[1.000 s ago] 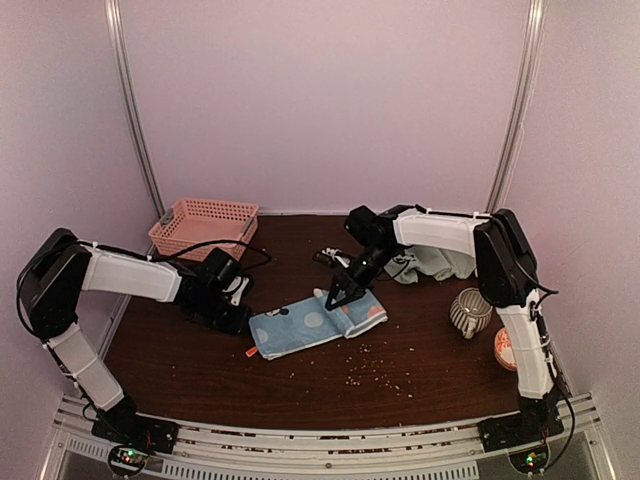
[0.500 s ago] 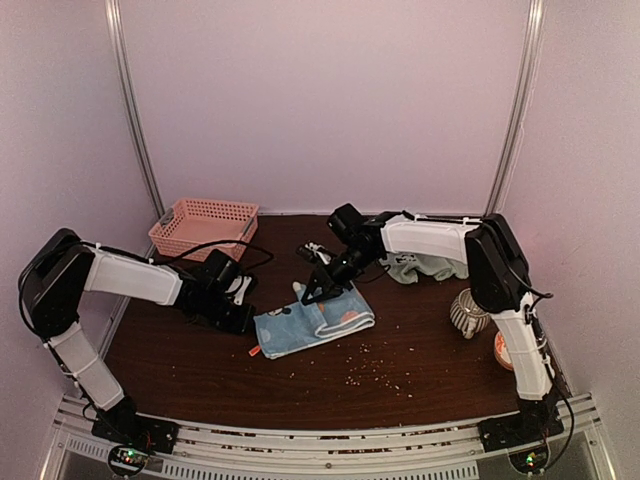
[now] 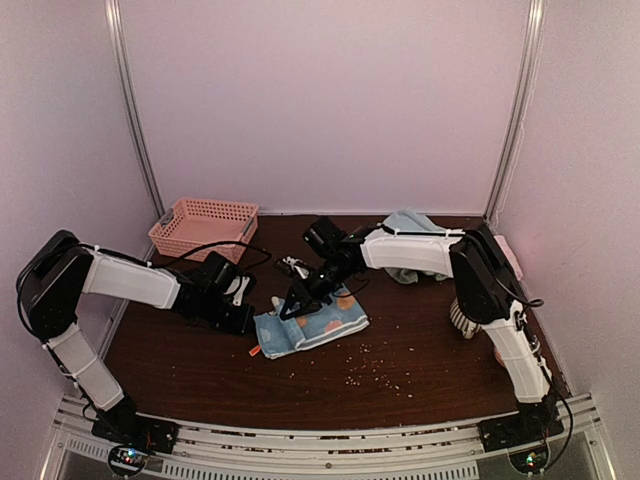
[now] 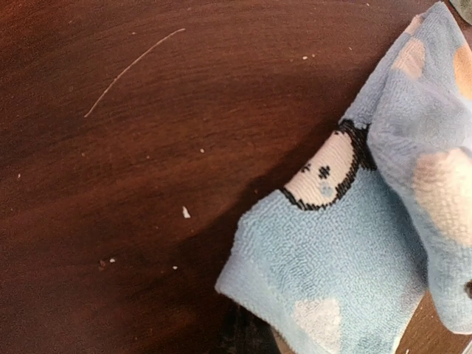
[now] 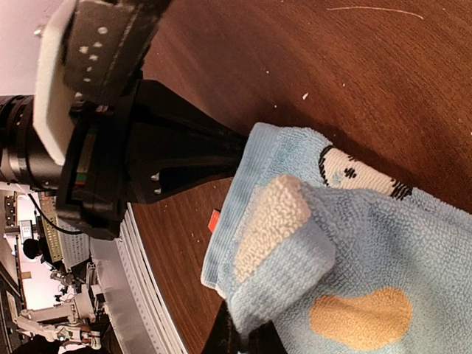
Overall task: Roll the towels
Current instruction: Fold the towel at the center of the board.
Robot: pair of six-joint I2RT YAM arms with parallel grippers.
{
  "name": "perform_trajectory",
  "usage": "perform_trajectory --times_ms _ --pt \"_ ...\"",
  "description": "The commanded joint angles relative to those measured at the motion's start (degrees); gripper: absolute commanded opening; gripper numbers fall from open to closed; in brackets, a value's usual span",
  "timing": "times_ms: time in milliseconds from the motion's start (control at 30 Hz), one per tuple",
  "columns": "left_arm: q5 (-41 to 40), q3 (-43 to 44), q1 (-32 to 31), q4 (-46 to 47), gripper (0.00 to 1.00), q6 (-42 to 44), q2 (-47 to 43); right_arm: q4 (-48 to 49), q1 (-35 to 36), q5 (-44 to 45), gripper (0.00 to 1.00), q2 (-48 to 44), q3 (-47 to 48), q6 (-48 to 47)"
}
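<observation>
I judge we're mid-roll: right end effector (image 3: 291,304) pinching the spotted blue towel's (image 3: 322,326) fold, left end effector (image 3: 244,320) pinching its corner; next, tuck tighter.

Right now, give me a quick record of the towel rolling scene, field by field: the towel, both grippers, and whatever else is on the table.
Towel in work: spotted light-blue towel, near the table's middle, one flap folded over the rest
Roll: none finished
Left gripper: shut on the towel's left edge
Right gripper: shut on the folded flap
Other cloth: pale towel, back right, partly behind the right arm
Basket: pink basket, back left
Table: dark wood, scattered crumbs
</observation>
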Motion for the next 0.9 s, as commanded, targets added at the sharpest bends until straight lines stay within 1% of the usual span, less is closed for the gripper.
perform_trajectory --times_ms 0,167,500,867 --pt "0.4 -2.8 -0.3 -3.8 0.0 -1.0 1.3 4.5 0.1 1.1 0.0 2.2 2.0 4.5" --pt "0.5 -3.1 -0.3 -3.5 0.0 -1.3 1.2 6.5 0.3 0.5 0.0 4.1 4.1 6.2" --pt "0.8 -3.0 -0.2 -3.1 0.0 -1.3 1.7 7.8 1.5 -2.2 0.0 5.7 4.2 7.8" --pt "1.1 -3.6 -0.2 -2.6 0.0 -1.6 1.5 8.4 3.0 -2.4 0.0 7.1 4.4 8.3"
